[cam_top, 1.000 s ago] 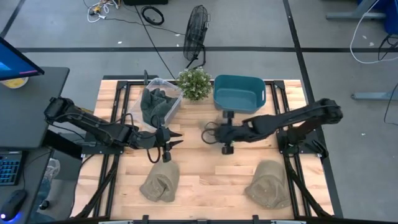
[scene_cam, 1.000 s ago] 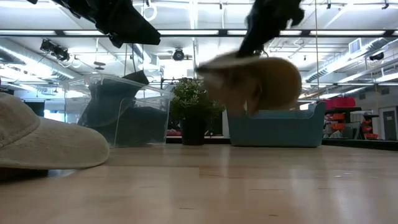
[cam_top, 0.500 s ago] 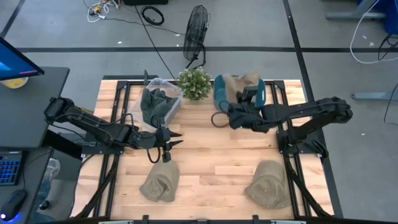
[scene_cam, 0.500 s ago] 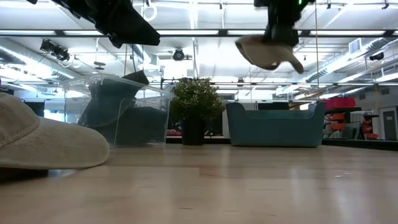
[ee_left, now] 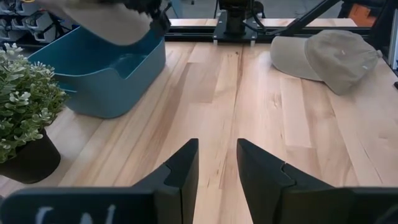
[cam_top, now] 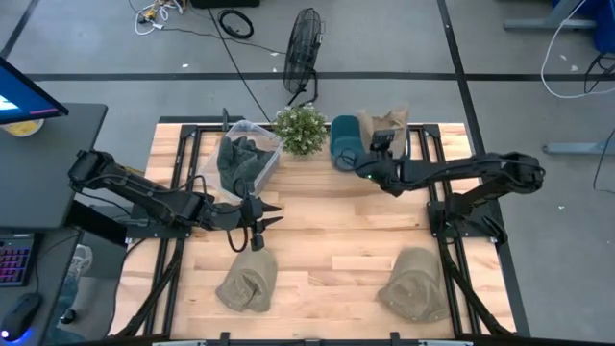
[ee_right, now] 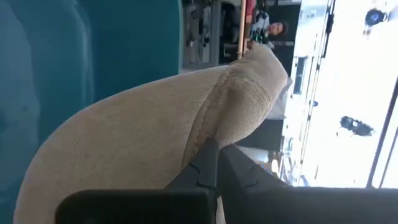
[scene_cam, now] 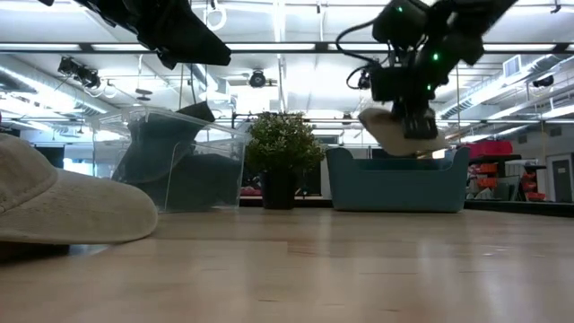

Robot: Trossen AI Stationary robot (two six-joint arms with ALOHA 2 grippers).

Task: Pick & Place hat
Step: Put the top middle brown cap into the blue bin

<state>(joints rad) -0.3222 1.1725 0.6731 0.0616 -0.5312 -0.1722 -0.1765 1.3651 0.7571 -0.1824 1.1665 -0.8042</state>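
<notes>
My right gripper (cam_top: 373, 154) is shut on a tan hat (cam_top: 382, 125) over the teal bin (cam_top: 344, 144) at the table's far edge. In the low view the hat (scene_cam: 401, 135) hangs about level with the rim of the bin (scene_cam: 399, 184). My left gripper (cam_top: 261, 223) is open and empty above the table's left middle, its fingers (ee_left: 180, 171) apart. Two more tan hats lie on the table near the front, one at the left (cam_top: 248, 284) and one at the right (cam_top: 415, 284). My right gripper pinches the hat between its two fingers (ee_right: 205, 163) at a stitched seam (ee_right: 217, 121) of the cloth; which part of the hat this is, I cannot tell. The fingers come from above, slanting down. The hat hangs below them (scene_cam: 408, 139), clear of the table.
A clear bin (cam_top: 246, 159) with dark cloth stands at the far left, a potted plant (cam_top: 300, 129) between it and the teal bin. Bare wood lies in the table's middle (cam_top: 336, 250). A front hat fills the low view's left (scene_cam: 63, 208).
My right gripper has carried the tan hat from above the table's middle toward the far edge, first up, then down. The hat now hangs over the teal bin at about rim height.
</notes>
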